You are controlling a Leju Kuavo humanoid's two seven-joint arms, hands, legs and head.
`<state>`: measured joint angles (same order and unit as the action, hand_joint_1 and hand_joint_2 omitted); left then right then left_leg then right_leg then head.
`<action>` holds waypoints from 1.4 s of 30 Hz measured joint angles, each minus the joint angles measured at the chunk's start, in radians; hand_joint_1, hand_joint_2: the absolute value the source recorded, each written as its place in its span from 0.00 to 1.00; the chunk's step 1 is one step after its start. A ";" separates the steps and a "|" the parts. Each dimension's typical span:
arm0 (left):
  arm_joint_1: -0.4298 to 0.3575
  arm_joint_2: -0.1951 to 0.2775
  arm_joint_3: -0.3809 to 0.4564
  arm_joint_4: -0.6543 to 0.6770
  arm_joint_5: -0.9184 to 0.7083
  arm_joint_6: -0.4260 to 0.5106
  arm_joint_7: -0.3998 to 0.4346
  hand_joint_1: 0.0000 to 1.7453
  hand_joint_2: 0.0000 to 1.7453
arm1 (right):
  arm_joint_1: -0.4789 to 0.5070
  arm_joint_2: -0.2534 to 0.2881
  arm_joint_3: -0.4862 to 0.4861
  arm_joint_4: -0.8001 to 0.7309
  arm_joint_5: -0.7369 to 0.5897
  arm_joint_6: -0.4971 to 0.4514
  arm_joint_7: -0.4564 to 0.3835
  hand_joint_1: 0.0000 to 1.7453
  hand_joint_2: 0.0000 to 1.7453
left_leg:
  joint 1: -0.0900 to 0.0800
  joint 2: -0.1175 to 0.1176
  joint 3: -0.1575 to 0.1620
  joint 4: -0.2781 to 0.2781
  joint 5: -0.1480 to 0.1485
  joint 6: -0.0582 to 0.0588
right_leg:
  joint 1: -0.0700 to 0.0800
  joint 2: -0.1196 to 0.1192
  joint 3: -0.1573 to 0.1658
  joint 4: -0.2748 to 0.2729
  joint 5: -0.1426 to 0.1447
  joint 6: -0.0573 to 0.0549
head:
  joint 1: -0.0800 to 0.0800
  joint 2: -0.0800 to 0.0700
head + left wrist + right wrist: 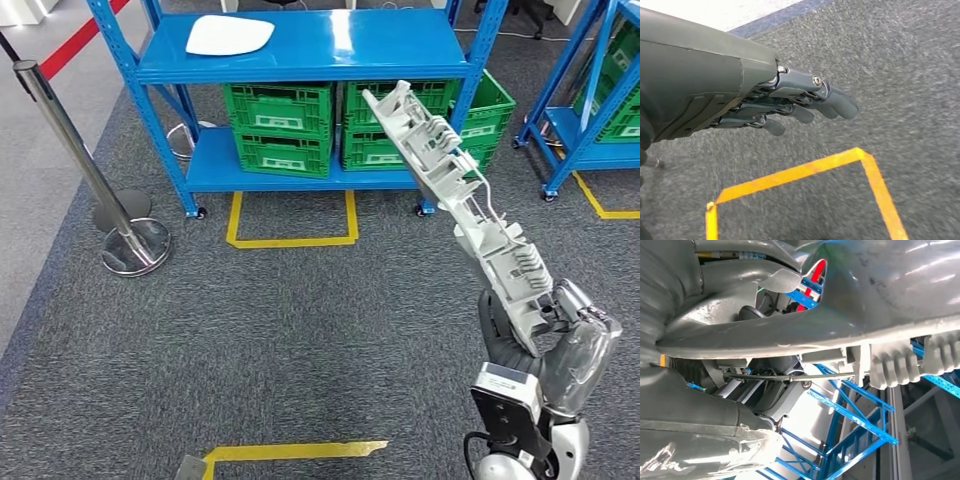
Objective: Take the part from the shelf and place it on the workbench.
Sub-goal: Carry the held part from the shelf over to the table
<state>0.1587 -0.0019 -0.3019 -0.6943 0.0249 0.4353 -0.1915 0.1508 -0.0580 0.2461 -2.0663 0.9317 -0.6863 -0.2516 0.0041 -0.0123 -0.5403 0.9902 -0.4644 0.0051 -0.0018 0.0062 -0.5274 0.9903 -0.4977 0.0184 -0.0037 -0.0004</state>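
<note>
Grey carpet (302, 330) marked with yellow floor tape fills most of the head view. Across the top stands one blue shelf (302, 55) in full, with part of a second at the upper right edge. One white part (229, 35) lies on its upper level, top left of centre. Several green crates (279, 125) sit on the lower level, and more green shows on the second rack. One metal stanchion (83, 165) leans at the left.

At the lower right, the right hand (562, 345) is wrapped around the near end of one long grey plastic part (453, 190). This part rises diagonally up and to the left, its far tip in front of the crates. It is off the shelf and in the air; no workbench is visible.

The part looks like a rigid, ribbed moulding, probably light for its length. Held at one end, it likely levers hard against the fingers and could swing or twist. A hold nearer its middle would seem steadier. Its thin ribs and clips may snap if knocked.

In the left wrist view, the left hand (791, 100) hangs over the carpet, fingers straight and close together, holding nothing.
</note>
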 joint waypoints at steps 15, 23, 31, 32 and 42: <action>0.016 -0.003 0.008 -0.001 -0.017 0.005 0.011 0.00 1.00 | 0.037 0.028 -0.089 -0.037 -0.046 0.000 -0.059 1.00 1.00 | -0.001 0.053 -0.024 0.007 0.018 -0.015 | -0.008 -0.025 0.001 0.006 -0.009 0.001 | 0.006 0.000; 0.030 -0.004 0.027 -0.008 -0.038 0.002 0.017 0.00 1.00 | 0.056 0.064 -0.154 -0.056 -0.061 -0.001 -0.079 1.00 1.00 | 0.003 0.024 -0.119 0.275 -0.118 -0.028 | -0.007 0.017 -0.016 0.006 0.014 -0.025 | 0.002 0.000; 0.029 -0.006 0.046 -0.014 -0.053 -0.010 0.015 0.00 1.00 | 0.059 0.079 -0.214 -0.074 -0.058 -0.001 -0.084 1.00 1.00 | 0.002 -0.023 0.001 0.001 -0.007 0.010 | -0.008 0.055 -0.047 0.018 0.022 0.006 | 0.000 0.000; 0.029 -0.007 0.048 -0.015 -0.055 -0.012 0.013 0.00 1.00 | 0.056 0.079 -0.225 -0.076 -0.056 -0.001 -0.082 1.00 1.00 | 0.004 -0.015 0.001 -0.004 -0.003 0.013 | -0.008 0.044 -0.059 0.039 0.006 0.011 | 0.002 0.000; 0.027 -0.023 0.072 -0.014 -0.071 -0.021 0.006 0.00 1.00 | 0.032 0.078 -0.334 -0.083 -0.049 -0.002 -0.048 1.00 1.00 | 0.000 0.057 -0.004 0.002 -0.003 0.006 | -0.007 -0.037 -0.024 0.030 0.003 0.021 | 0.007 0.000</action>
<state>0.1856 -0.0248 -0.2303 -0.7088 -0.0464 0.4144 -0.1850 0.1829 0.0205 -0.0882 -2.1496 0.8824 -0.6878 -0.2996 0.0037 0.0450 -0.5441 0.9918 -0.4671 0.0108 -0.0091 -0.0312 -0.5517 1.0198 -0.4949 0.0391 0.0032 -0.0004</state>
